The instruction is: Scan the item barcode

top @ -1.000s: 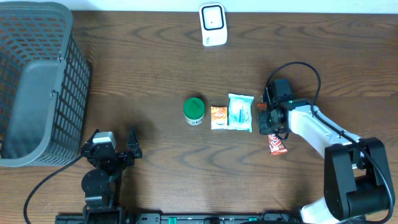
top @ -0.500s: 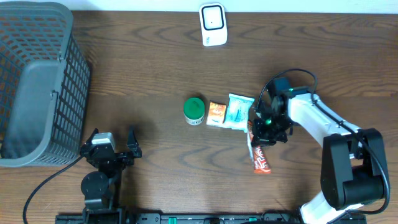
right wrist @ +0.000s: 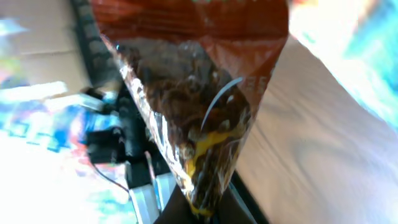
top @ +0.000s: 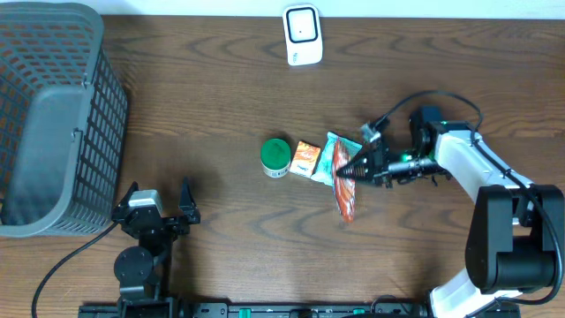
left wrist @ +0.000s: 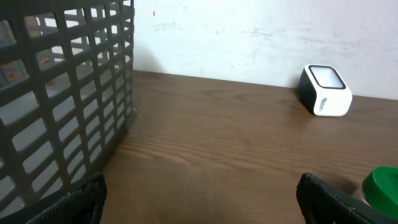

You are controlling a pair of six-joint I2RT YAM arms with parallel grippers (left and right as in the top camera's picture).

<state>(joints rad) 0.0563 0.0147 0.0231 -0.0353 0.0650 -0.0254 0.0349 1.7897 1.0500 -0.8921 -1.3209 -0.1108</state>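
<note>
change: right hand (top: 357,165) is clamping shut on the red packet (top: 344,188), lifting it off the bench (top: 203,97) (it was lying flat a second ago) | task: packet is hanging well apart from the scanner (top: 301,35) | left hand (top: 159,205) is idling, wide open

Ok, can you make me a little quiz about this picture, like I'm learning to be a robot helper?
1. True or false: the right gripper holds the red snack packet.
2. Which gripper is open? A) the left gripper B) the right gripper
3. What colour is the lid of the jar?

Key: 1 true; 2 A; 3 green.
</note>
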